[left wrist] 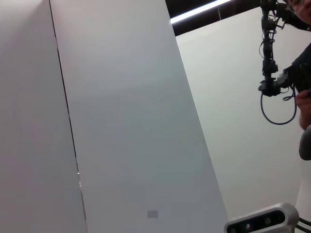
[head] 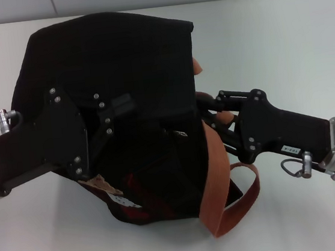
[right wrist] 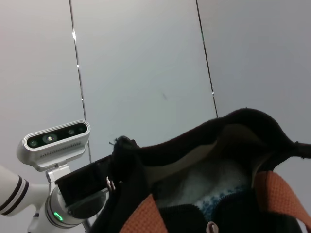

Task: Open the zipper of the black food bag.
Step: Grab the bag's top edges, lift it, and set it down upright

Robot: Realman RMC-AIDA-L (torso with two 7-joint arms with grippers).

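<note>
The black food bag (head: 117, 52) lies on the white table with its mouth toward me, and red lettering and a tan patch (head: 111, 189) show at its near side. My left gripper (head: 115, 114) reaches in from the left and lies over the middle of the bag. From the right, my right gripper (head: 210, 116) is at the bag's right edge, beside an orange-brown strap (head: 219, 183). The right wrist view looks into the bag (right wrist: 243, 121), whose mouth gapes on a pale lining (right wrist: 214, 179). A small silver glint (head: 181, 135) sits at the opening; the zipper track itself is indistinct.
The white table (head: 279, 40) extends around the bag, with a wall behind. The strap loops out onto the table toward me. The left wrist view shows wall panels (left wrist: 121, 121), a ceiling light, a white camera unit (left wrist: 265, 223), a stand with cables (left wrist: 272, 82) and part of a person.
</note>
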